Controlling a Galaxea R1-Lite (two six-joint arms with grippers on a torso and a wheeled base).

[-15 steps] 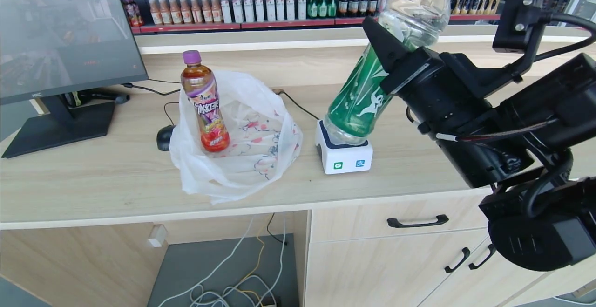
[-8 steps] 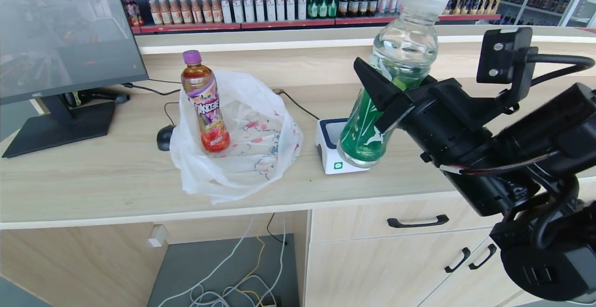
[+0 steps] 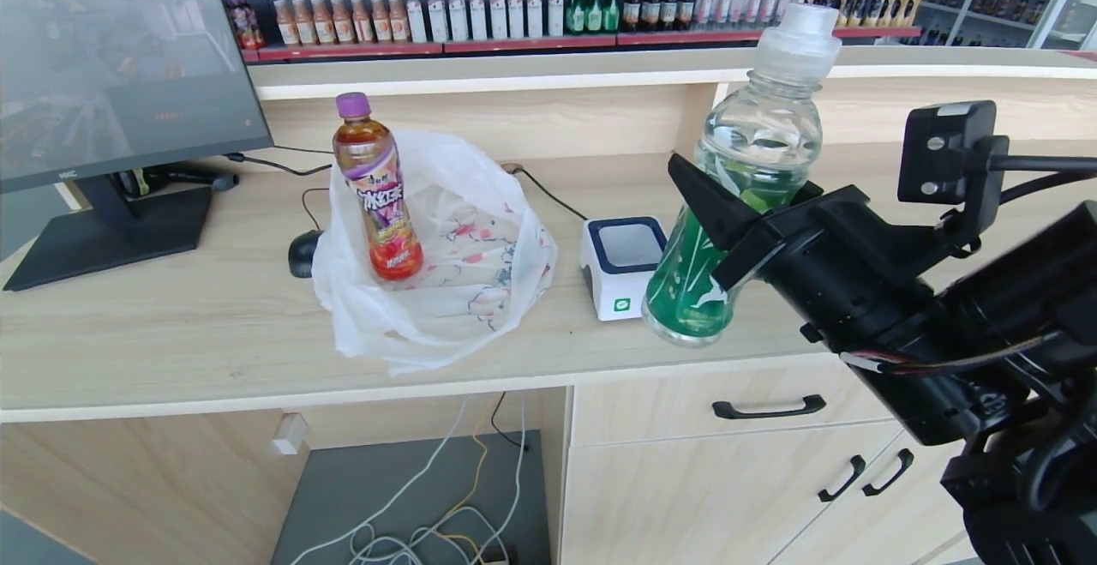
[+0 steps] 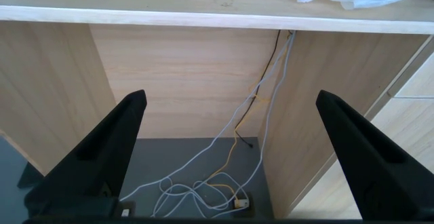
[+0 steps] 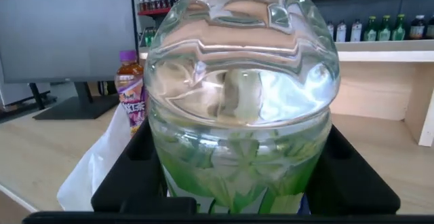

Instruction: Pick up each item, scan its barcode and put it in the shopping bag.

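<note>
1. We see one item that looks dealt with: a tea bottle point(image 3: 378, 196) with a purple cap stands upright in the open mouth of the shopping bag point(image 3: 454, 299), which slumps on the counter point(image 3: 171, 333).
2. The second item is in hand. The right pincer point(image 3: 747, 198) is clamped around the middle of a green-labelled bottle point(image 3: 758, 132), one finger on each side. The right wrist view shows the same bottle point(image 5: 241, 115) wedged between the two fingers.
3. That bottle is held nearly upright, leaning a little, just beside the scanner point(image 3: 624, 267) on the robot's right and near the counter's front edge. We cannot tell whether its base touches the counter.
4. The bottle is not over the scanner's window, and we see no barcode facing it. We cannot tell from this whether the scan has gone through.
5. The left pincer point(image 4: 230, 149) hangs below the counter edge with its fingers spread wide and nothing between them, looking at the cables point(image 4: 224, 183) underneath.
6. By our reckoning the job is past halfway. What is left is to confirm the scan if needed, then carry the bottle across the scanner to the bag on its far side and release it there.
7. We see no other loose goods on the counter, so this may be the last item.
</note>
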